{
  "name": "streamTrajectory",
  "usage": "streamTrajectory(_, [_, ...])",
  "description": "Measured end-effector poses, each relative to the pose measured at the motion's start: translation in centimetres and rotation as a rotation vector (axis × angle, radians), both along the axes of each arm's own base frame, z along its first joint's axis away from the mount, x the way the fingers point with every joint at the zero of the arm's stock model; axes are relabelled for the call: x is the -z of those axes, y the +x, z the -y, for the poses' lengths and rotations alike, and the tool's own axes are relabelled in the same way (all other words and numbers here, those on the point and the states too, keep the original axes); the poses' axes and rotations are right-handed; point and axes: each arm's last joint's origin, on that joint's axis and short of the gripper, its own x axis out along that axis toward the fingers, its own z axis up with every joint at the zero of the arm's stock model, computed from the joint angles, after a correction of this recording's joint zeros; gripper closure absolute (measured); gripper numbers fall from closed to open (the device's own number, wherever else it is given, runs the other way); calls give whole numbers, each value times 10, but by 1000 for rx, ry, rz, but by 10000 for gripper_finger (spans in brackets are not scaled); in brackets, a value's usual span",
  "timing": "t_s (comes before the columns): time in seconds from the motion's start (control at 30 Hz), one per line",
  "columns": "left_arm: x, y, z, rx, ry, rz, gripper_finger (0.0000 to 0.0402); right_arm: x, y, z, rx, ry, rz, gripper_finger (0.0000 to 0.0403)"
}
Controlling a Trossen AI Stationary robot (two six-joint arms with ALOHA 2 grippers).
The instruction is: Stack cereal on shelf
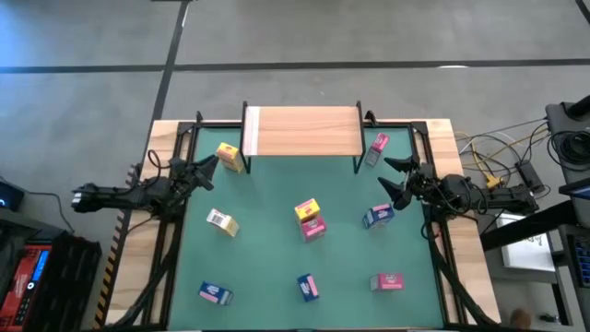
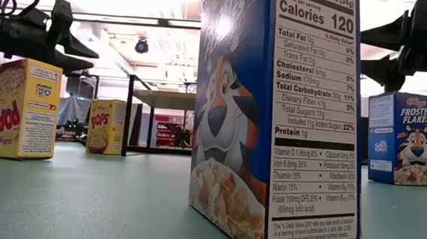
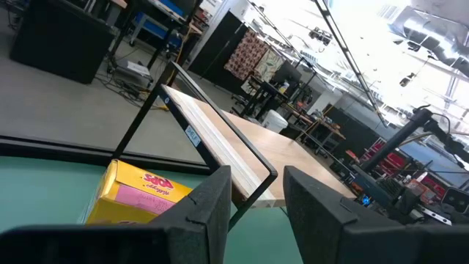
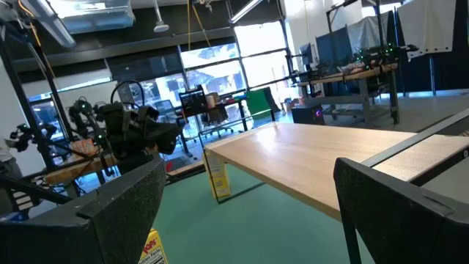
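Observation:
The shelf (image 1: 302,131), a light wood board on black legs, stands at the table's far edge; it also shows in the wrist views (image 3: 220,139) (image 4: 330,158). Several cereal boxes are scattered on the green mat: a yellow one (image 1: 230,157) by the shelf's left end, a pink one (image 1: 377,148) by its right end, a yellow (image 1: 307,210) and a pink (image 1: 313,227) in the middle, a blue one (image 1: 378,216). My left gripper (image 1: 207,168) hovers part open at the mat's left edge. My right gripper (image 1: 396,177) hovers open at the right edge. Neither holds anything.
More boxes stand toward the near edge: blue (image 1: 215,293), blue and pink (image 1: 308,287), pink (image 1: 386,281), and a pale yellow one (image 1: 221,222) at the left. A blue box (image 2: 274,116) fills the low view. Black frame rails (image 1: 175,148) border the mat.

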Motion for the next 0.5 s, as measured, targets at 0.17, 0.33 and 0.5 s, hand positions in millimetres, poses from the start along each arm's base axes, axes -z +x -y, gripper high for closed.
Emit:
streamTrajectory(0.17, [0, 0, 0, 0, 0, 0, 293, 0, 0, 0, 0, 0, 0, 19])
streamTrajectory(0.33, [0, 0, 0, 0, 0, 0, 293, 0, 0, 0, 0, 0, 0, 19])
streamTrajectory(0.5, [0, 0, 0, 0, 0, 0, 293, 0, 0, 0, 0, 0, 0, 19])
